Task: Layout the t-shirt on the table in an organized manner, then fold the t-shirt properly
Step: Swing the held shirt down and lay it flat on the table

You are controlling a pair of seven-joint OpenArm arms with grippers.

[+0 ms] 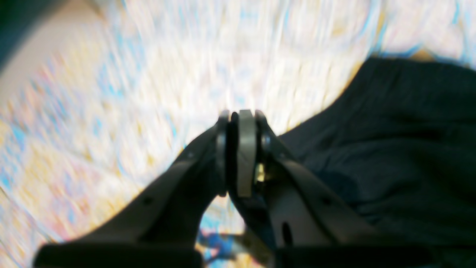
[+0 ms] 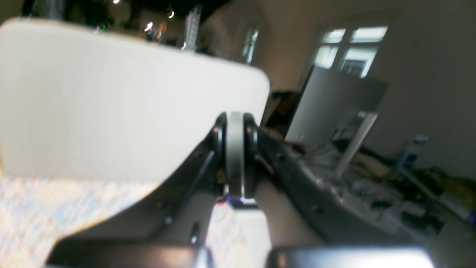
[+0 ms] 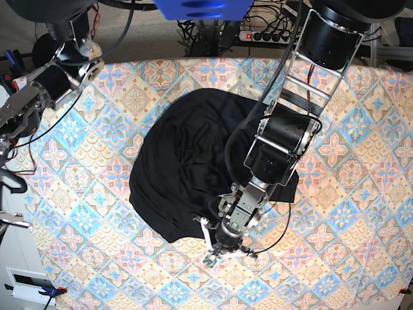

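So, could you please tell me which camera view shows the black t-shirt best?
The base view: the whole t-shirt lies rumpled on the patterned table, its outline visible apart from where an arm crosses it. The left wrist view catches only a blurred dark portion at the right. The right wrist view shows none of it.

A black t-shirt (image 3: 187, 168) lies bunched on the patterned tabletop (image 3: 84, 194) as the left hand (image 3: 222, 248) hovers at its near edge; the right arm (image 3: 32, 97) stands well apart.

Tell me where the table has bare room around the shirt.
Bare table borders the t-shirt toward the base view's left, top corners and bottom left. Crowded by the shirt's near hem, where the left gripper sits.
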